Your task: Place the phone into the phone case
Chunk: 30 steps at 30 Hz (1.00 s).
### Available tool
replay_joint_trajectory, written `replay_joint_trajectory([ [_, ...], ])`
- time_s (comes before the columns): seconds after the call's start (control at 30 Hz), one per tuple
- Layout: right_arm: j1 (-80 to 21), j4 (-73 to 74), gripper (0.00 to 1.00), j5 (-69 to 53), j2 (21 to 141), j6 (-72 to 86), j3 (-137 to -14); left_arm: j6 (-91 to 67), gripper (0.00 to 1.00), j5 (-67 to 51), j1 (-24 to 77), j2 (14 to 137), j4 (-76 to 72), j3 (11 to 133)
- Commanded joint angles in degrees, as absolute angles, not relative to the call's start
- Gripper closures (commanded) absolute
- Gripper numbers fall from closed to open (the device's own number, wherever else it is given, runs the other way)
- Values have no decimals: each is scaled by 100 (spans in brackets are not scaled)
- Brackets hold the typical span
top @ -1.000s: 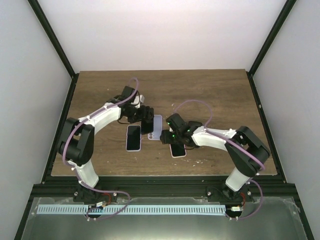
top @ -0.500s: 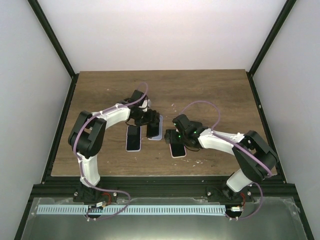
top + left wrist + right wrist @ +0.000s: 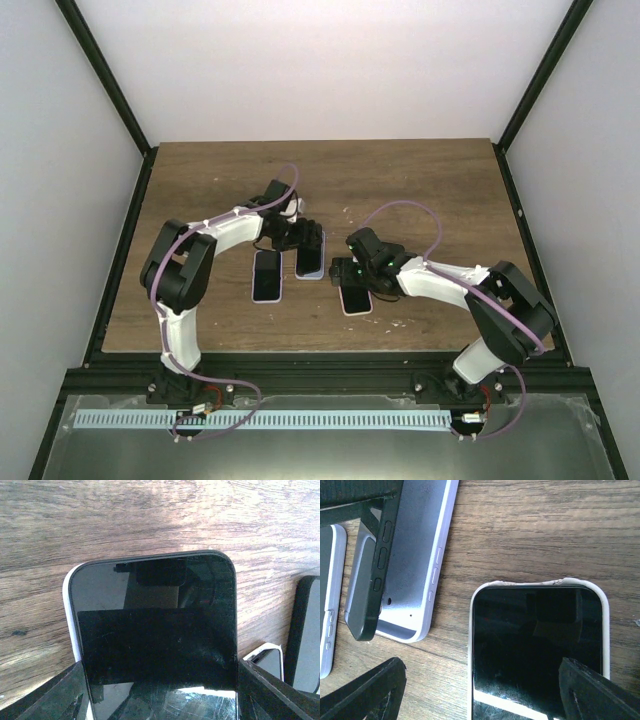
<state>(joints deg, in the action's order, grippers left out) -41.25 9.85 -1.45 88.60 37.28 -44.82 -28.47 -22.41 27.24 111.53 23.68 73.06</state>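
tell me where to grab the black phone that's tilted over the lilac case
The black phone is probably best taken across its two long side edges, coming from above. It is thin and flat, tilted over the lilac case, so only those edges offer parallel faces to squeeze. The left gripper straddles it that way.

Noted on left arm point(image 3: 222, 226) and right arm point(image 3: 442, 281): white link shells, black joint housings, black fingers point(image 3: 367, 692). Purple cable point(image 3: 402, 207) looped along each. Green lights point(image 3: 350, 266) at right wrist. Bases point(image 3: 176, 386) at desk's point(image 3: 420, 175) near edge.
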Motion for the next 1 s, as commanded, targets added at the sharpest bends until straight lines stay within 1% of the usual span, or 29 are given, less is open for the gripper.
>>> replay_joint_trajectory([
  [0.0, -4078, 897, 15, -73, 8784, 3707, -4514, -2782, 42, -2448, 2763, 11250, 2198, 7467],
  [0.1, -4072, 855, 15, -128, 8802, 3692, -4543, -2745, 36, -2438, 2770, 11219, 2269, 7469],
  [0.53, -4008, 834, 15, -298, 8834, 3665, -4717, -2705, 22, -2367, 2767, 11065, 2501, 7527],
  [0.57, -4006, 840, 15, -299, 8827, 3665, -4717, -2715, 17, -2373, 2770, 11072, 2489, 7517],
  [0.6, -4008, 846, 15, -299, 8812, 3665, -4715, -2716, 15, -2387, 2771, 11074, 2475, 7505],
  [0.83, -4008, 834, 15, -296, 8770, 3641, -4706, -2673, 11, -2353, 2768, 11020, 2457, 7476],
  [0.97, -3957, 749, 17, -420, 8827, 3592, -4779, -2679, 15, -1938, 2754, 10831, 2659, 7519],
])
